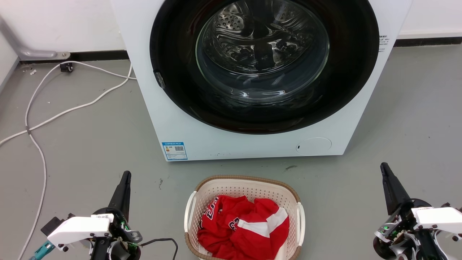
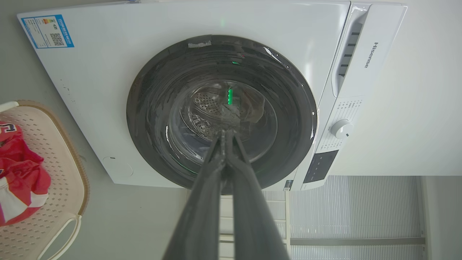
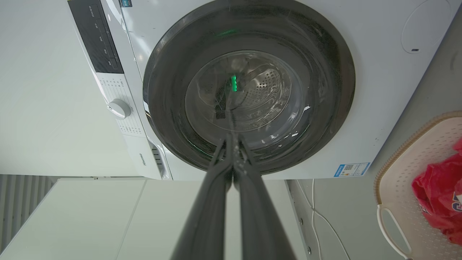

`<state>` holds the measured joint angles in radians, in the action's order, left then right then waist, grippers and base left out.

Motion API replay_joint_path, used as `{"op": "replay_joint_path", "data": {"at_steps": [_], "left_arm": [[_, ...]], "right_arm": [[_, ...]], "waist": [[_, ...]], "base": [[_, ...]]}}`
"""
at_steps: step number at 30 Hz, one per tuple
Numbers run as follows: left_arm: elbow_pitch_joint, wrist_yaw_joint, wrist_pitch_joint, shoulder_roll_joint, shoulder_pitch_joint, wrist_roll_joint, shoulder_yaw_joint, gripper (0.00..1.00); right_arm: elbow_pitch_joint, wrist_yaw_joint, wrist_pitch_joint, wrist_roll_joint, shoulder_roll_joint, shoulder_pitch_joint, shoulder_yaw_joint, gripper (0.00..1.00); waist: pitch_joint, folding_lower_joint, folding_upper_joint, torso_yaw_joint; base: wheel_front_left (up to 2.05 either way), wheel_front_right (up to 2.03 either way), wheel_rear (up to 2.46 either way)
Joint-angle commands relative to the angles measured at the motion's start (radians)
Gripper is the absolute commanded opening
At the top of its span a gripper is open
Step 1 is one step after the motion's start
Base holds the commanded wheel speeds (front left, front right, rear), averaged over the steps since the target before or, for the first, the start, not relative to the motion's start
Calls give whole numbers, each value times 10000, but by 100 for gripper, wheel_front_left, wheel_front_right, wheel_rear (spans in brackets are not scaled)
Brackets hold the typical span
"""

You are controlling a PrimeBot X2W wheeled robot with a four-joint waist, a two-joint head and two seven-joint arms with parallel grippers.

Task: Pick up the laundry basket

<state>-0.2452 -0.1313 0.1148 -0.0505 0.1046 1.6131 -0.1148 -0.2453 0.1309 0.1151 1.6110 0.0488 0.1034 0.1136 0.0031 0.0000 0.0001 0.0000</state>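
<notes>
Head camera looks down, wrist cameras forward from low; all share the washing machine (image 1: 231, 144).

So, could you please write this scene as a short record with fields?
basket: laundry basket on the floor before the washing machine, apart from it
contents: red garment with white stripes
left arm: left gripper shut, left of the basket, not touching
right arm: right gripper shut, right of the basket, not touching
task state: basket not yet gripped
</notes>
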Motion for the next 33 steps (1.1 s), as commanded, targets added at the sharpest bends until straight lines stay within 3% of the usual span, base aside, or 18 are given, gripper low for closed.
{"op": "replay_joint_path", "data": {"at_steps": [1, 7, 8, 19, 33], "left_arm": [[-5, -27, 19, 12, 88, -7, -17, 0], [-5, -27, 19, 12, 88, -7, -16, 0], [1, 0, -2, 0, 0, 0, 0, 100], [102, 6, -441, 24, -180, -695, 36, 100], [1005, 390, -1159, 16, -259, -3677, 252, 100]], "right_arm": [[-3, -3, 9, 40, 27, 117, 3, 0], [-3, -3, 9, 40, 27, 117, 3, 0], [1, 0, -2, -1, 0, 0, 0, 100], [-1, 0, -440, -858, -16, -228, -3, 100], [1117, 0, -1160, -4723, -7, -463, -250, 100]], "waist": [[0, 0, -1, 0], [0, 0, -1, 0], [0, 0, -1, 0], [17, 0, -1, -3], [73, 0, -1, -6]], "base": [[0, 0, 0], [0, 0, 0], [0, 0, 0], [0, 0, 0], [0, 0, 0]]}}
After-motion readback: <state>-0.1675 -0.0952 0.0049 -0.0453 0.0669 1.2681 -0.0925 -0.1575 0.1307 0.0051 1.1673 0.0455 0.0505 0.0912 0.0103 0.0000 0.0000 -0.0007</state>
